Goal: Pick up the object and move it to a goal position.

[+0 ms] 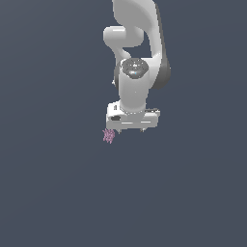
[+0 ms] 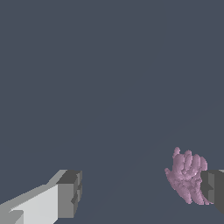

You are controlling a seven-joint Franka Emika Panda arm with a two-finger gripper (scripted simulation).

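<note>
The object (image 1: 109,135) is a tiny pink-purple spiky cluster on the flat dark grey floor. It sits just below the fingertip on the exterior view's left side of my white gripper (image 1: 129,130). In the wrist view the object (image 2: 187,176) sits right against the inner side of one dark grey fingertip (image 2: 213,190), which covers its edge. The other fingertip (image 2: 70,192) is far from it. My gripper (image 2: 142,192) is open wide and holds nothing. Whether the near finger touches the object I cannot tell.
The white arm (image 1: 137,48) rises above the gripper toward the top of the exterior view. Plain dark grey floor (image 1: 48,193) lies all around, and no goal marker shows.
</note>
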